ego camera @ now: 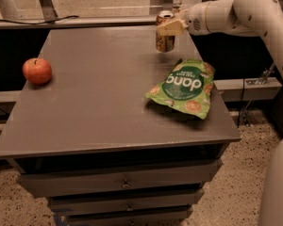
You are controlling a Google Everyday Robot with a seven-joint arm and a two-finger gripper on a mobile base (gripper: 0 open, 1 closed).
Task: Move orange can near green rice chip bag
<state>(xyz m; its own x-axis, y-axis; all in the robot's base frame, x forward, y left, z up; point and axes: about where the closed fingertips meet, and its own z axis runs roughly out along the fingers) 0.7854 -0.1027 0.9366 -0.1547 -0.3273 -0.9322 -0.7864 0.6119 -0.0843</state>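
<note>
The orange can (164,37) is upright at the far right of the grey table top (99,98), held just above it or resting on it; I cannot tell which. My gripper (169,28) reaches in from the right and is shut on the can's upper part. The green rice chip bag (185,87) lies flat near the table's right edge, a short way in front of the can and apart from it.
A red-orange apple (37,70) sits at the table's left edge. Drawers (125,182) are below the table top. My white arm (254,13) spans the upper right. A rail (75,21) runs behind the table.
</note>
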